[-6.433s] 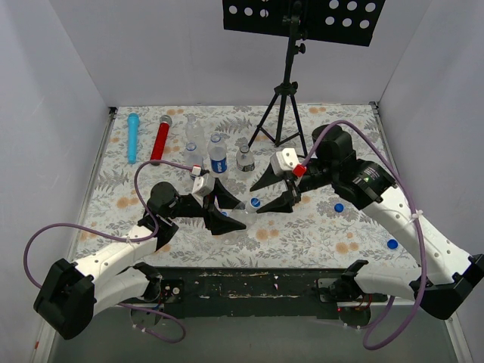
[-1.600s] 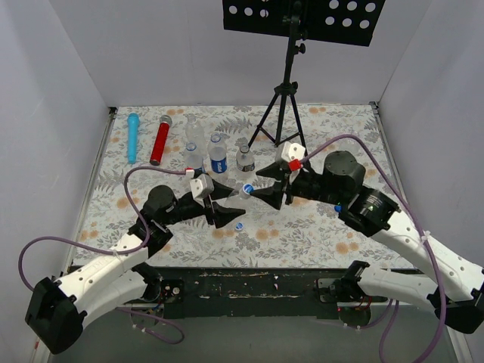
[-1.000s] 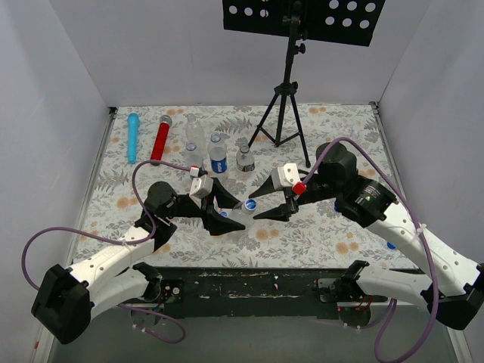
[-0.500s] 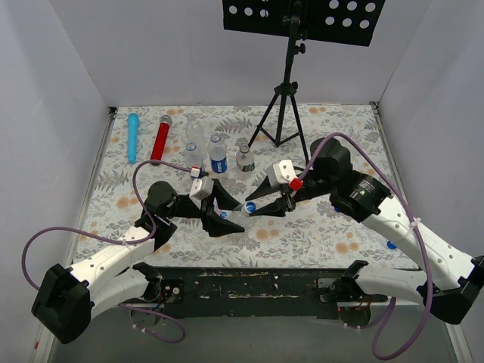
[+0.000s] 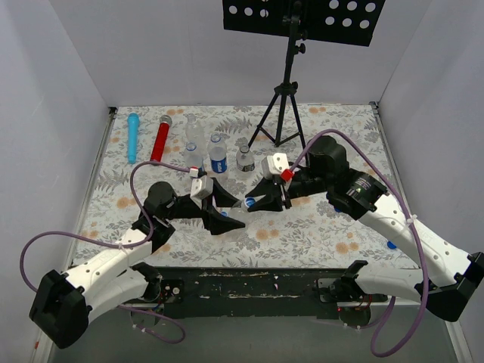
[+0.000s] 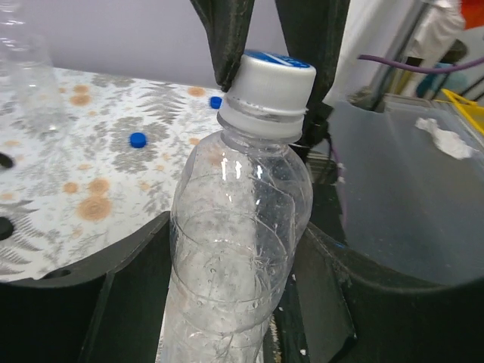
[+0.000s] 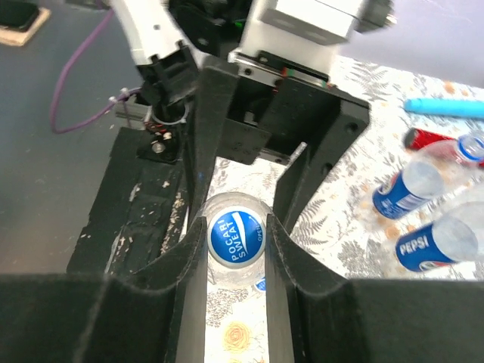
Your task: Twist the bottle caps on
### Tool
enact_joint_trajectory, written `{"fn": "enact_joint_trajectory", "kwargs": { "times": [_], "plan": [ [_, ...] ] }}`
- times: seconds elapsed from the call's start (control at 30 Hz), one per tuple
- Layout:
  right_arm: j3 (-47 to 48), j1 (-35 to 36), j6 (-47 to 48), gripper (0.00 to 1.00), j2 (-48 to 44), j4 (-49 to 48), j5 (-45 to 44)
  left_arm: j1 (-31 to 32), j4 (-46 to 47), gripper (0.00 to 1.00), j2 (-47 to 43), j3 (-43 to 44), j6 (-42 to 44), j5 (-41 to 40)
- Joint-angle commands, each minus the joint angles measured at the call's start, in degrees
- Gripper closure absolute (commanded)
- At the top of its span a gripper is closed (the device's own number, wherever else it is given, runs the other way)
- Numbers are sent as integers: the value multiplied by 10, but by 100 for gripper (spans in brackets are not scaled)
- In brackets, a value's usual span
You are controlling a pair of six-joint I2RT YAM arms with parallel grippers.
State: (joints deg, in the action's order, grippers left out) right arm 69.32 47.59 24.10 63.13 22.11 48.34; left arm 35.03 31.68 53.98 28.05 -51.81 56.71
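Bottle cap (image 7: 236, 239) sits on the neck of the clear bottle (image 6: 234, 249) mid-table, at 6 o'clock from the standing bottles (image 5: 218, 155). Left gripper (image 5: 227, 212) clamps the bottle; right gripper (image 5: 255, 204) pinches the cap. A crooked start could cross-thread it, or the bottle might spin. Only the left wrist view shows the cap's seat; the right wrist view shows its printed top.

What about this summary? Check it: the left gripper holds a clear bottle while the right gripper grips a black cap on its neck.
Wrong colour: the cap is blue-topped, not black, as the right wrist view shows. The left gripper holds the clear bottle while the right gripper grips that cap on its neck.
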Motion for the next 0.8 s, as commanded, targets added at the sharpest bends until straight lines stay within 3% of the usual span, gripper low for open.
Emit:
{"fn": "enact_joint_trajectory", "kwargs": {
  "times": [0.0, 0.23, 0.37, 0.53, 0.63, 0.7, 0.77],
  "plan": [
    [-2, 20, -114, 99, 0, -39, -103, -1, -84, 86, -43, 27, 93, -207],
    [-35, 99, -301, 99, 37, -51, -399, 25, -91, 87, -99, 0, 130, -427],
    [-64, 133, -382, 99, 62, -79, -510, 58, -93, 87, -99, -5, 157, -519],
    [-82, 145, -411, 99, 75, -134, -578, 136, -115, 89, -66, 8, 214, -683],
    [-82, 145, -397, 99, 60, -169, -569, 159, -133, 89, -53, 17, 220, -710],
    [-75, 142, -373, 86, 49, -183, -543, 159, -138, 87, -52, 18, 197, -693],
    [-54, 137, -346, 66, 37, -174, -519, 156, -138, 85, -54, 20, 175, -660]
  ]
}}
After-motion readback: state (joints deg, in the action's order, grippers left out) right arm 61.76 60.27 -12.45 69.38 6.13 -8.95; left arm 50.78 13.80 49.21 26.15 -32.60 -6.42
